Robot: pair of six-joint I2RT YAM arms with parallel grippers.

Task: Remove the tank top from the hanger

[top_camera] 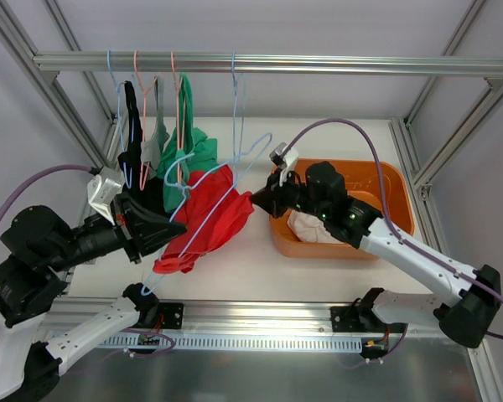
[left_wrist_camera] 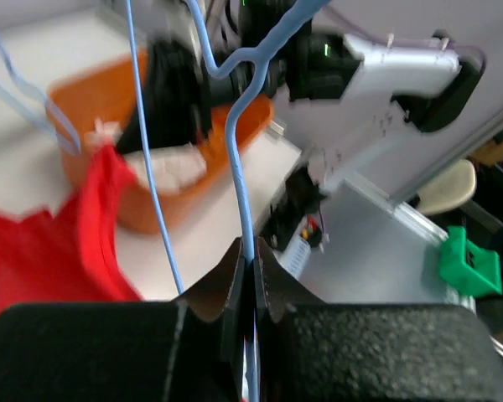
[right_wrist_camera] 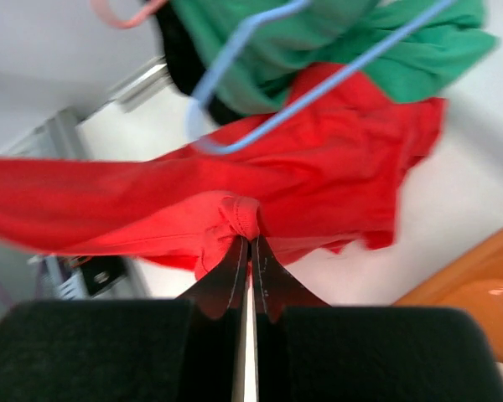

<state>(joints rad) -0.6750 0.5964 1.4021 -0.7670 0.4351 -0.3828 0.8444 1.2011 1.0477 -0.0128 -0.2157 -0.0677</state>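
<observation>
Your left gripper [left_wrist_camera: 251, 251] is clamped on the blue hanger [left_wrist_camera: 237, 167] wire. Your right gripper [right_wrist_camera: 250, 243] pinches a fold of the red tank top [right_wrist_camera: 318, 193] mid-frame in the top view. The tank top seems draped over that hanger, left of the orange bin [top_camera: 398, 188].

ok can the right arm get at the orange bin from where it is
Probably yes: the right gripper sits beside the orange bin with nothing between. But it is shut on the red tank top, which hangs on the blue hanger the left gripper holds.
</observation>
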